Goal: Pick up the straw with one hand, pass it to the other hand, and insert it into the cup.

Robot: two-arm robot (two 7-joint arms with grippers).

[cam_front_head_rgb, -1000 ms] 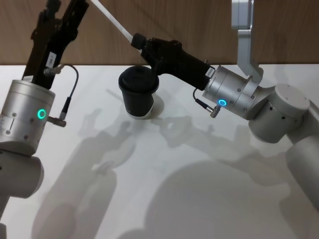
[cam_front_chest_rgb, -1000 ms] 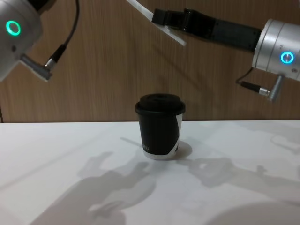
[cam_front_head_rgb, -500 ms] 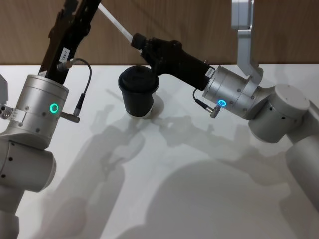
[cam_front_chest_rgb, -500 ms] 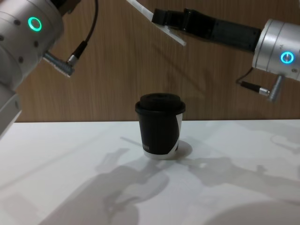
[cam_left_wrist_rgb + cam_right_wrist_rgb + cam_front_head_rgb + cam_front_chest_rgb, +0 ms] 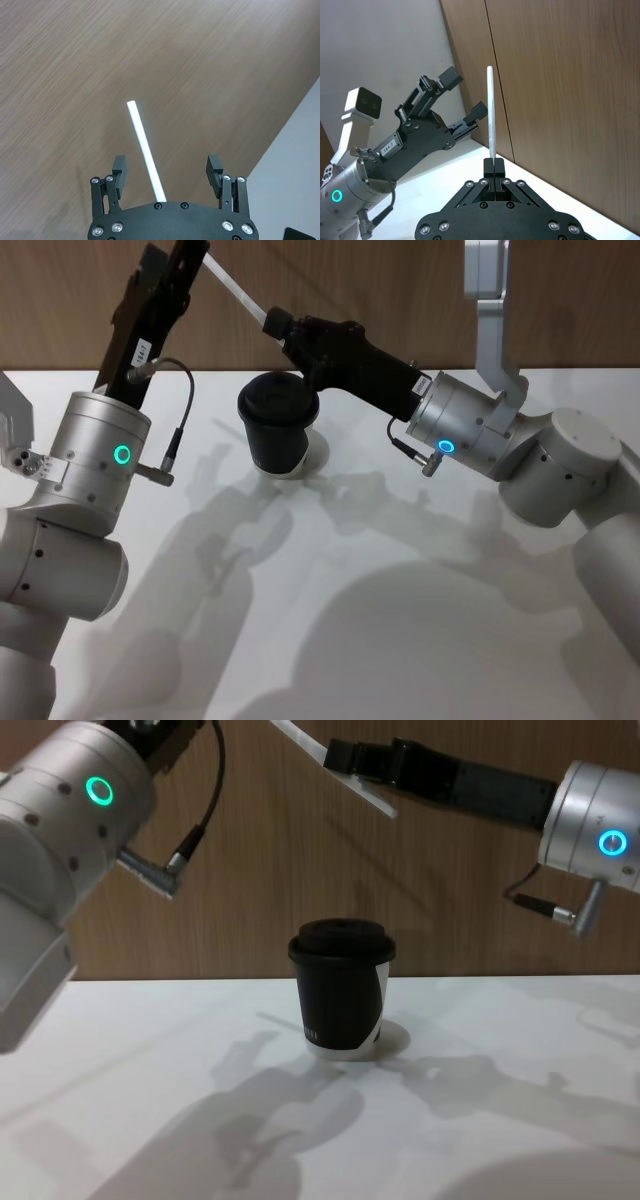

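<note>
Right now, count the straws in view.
1: the straw, pinched by the right gripper above the cup, its upper part just beyond the open left gripper's fingertips.

Straw [image 5: 232,287] in right tool [image 5: 272,322], near cup [image 5: 278,430]

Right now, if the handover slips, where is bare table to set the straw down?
The table in front of the cup, toward the robot, is bare, as is the strip to the cup's right. Crowded: above the cup, where the right gripper pinches the straw and the open left gripper is close to it.
</note>
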